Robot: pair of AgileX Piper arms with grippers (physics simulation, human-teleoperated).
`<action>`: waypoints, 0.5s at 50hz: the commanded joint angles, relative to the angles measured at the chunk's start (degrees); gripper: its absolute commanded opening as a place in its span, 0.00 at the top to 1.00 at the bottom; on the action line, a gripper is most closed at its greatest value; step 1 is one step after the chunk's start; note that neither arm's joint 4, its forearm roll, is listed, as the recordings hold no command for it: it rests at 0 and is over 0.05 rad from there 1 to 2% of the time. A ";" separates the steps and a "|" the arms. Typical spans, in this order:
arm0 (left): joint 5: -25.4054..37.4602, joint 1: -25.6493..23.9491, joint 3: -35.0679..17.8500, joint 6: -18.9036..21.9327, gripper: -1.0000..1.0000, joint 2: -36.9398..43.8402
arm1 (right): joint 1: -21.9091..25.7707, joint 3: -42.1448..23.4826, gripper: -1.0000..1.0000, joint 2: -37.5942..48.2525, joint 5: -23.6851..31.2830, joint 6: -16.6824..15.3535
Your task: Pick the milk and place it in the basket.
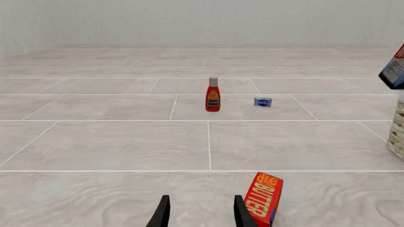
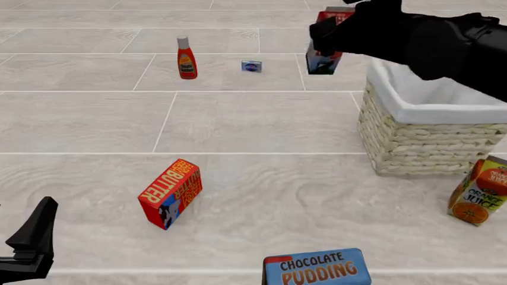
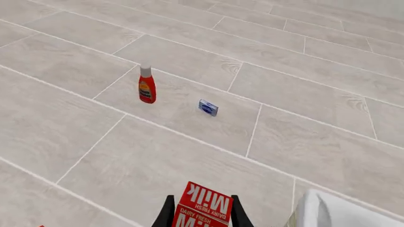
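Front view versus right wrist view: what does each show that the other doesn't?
Only the front view shows the red tilted butter box, the orange juice carton, the blue chocolate pudding box and the left gripper. Both show the right gripper shut on the red milk carton. Both show the red sauce bottle, the small blue packet and the cream wicker basket.

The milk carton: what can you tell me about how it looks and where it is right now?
The milk is a slim red carton with white "Milk" and "Dairy Fresh" lettering and a blue-and-dark lower part. It looks like printed cardboard. The right pincer grips it between two dark fingers, holding it in the air, tilted, near the basket's far left corner, not yet inside.
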 commanded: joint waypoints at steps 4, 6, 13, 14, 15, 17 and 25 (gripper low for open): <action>0.00 0.00 0.00 0.00 0.00 0.00 | -3.85 -0.31 1.00 -4.89 0.75 2.48; 0.00 0.00 0.00 0.00 0.00 0.00 | -4.62 -0.39 1.00 -5.31 1.01 2.53; 0.00 0.00 0.00 0.00 0.00 0.00 | -7.07 0.06 1.00 -6.42 1.08 2.35; 0.00 0.00 0.00 0.00 0.00 0.00 | -7.55 0.06 1.00 -6.47 1.13 2.22; 0.00 0.00 0.00 0.00 0.00 0.00 | -7.99 0.01 1.00 -6.50 1.32 2.08; 0.00 0.00 0.00 0.00 0.00 0.00 | -8.57 -0.03 1.00 -6.53 1.45 2.08; 0.00 0.00 0.00 0.00 0.00 0.00 | -10.71 -0.15 1.00 -5.63 1.76 1.40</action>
